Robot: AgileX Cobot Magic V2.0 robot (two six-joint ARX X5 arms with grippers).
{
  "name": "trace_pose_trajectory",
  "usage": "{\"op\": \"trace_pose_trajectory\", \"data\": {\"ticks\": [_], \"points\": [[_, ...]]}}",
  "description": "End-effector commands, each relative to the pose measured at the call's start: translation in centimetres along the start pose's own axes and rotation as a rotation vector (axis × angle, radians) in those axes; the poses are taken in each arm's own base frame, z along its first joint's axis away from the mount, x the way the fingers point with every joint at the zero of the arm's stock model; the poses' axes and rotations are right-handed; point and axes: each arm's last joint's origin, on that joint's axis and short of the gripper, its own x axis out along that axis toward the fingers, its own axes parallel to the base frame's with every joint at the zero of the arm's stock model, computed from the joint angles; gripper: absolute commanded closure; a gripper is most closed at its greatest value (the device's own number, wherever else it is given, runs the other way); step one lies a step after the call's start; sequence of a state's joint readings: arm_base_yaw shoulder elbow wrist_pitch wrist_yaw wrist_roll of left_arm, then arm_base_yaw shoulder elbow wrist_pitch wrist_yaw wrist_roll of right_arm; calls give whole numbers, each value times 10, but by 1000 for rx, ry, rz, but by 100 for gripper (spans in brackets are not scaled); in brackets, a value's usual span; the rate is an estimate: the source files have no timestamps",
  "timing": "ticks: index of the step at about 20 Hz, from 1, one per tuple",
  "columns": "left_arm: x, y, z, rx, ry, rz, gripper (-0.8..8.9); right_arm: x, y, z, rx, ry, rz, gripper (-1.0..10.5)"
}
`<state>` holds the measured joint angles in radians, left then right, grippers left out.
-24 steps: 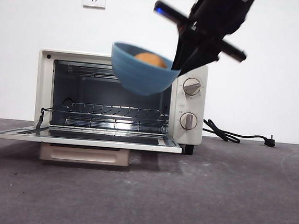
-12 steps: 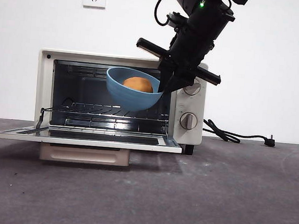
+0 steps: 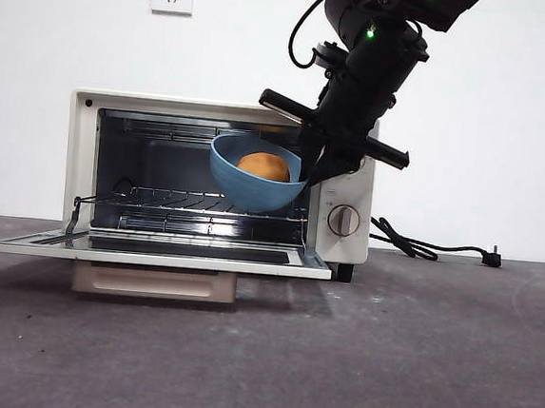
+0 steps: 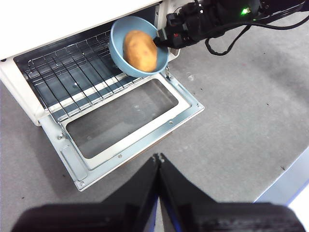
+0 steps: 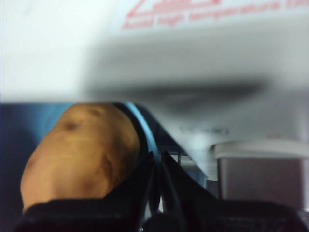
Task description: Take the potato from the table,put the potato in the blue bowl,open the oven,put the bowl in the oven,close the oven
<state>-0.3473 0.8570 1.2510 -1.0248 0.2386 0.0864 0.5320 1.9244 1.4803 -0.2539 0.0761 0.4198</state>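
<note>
The blue bowl [image 3: 252, 181] hangs tilted in the mouth of the open oven [image 3: 220, 176], just above the wire rack [image 3: 196, 200]. The orange-tan potato [image 3: 263, 167] lies inside the bowl. My right gripper [image 3: 306, 169] is shut on the bowl's right rim; its arm comes down from the upper right. In the right wrist view the potato [image 5: 79, 152] fills the left of the frame beside the blue rim [image 5: 140, 130], which is pinched between the jaws [image 5: 157, 162]. The left wrist view looks down on the bowl [image 4: 136, 46], the potato [image 4: 140, 49] and the lowered oven door [image 4: 126, 121]. My left gripper [image 4: 158, 158] is shut, back from the door.
The oven door [image 3: 154, 249] lies flat and open toward the front. Two knobs [image 3: 344, 220] sit on the oven's right panel, close to the right arm. A black cord [image 3: 431, 247] trails on the dark grey table [image 3: 412, 359] to the right of the oven.
The right gripper carried the bowl with the potato down and into the oven's opening; it now hangs lower and further in, just above the rack.
</note>
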Motion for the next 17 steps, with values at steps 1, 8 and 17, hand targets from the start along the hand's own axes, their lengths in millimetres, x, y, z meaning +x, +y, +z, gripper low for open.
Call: {"op": "trace_pose_trajectory", "data": {"ticks": [1, 8, 17], "points": [[0, 0, 0, 15, -1, -2, 822, 5, 1, -3, -1, 4, -10, 962], [0, 0, -1, 16, 1, -1, 822, 5, 2, -1, 1, -15, 8, 909], [0, 0, -1, 19, 1, -1, 821, 4, 4, 2, 2, -43, 26, 782]]}}
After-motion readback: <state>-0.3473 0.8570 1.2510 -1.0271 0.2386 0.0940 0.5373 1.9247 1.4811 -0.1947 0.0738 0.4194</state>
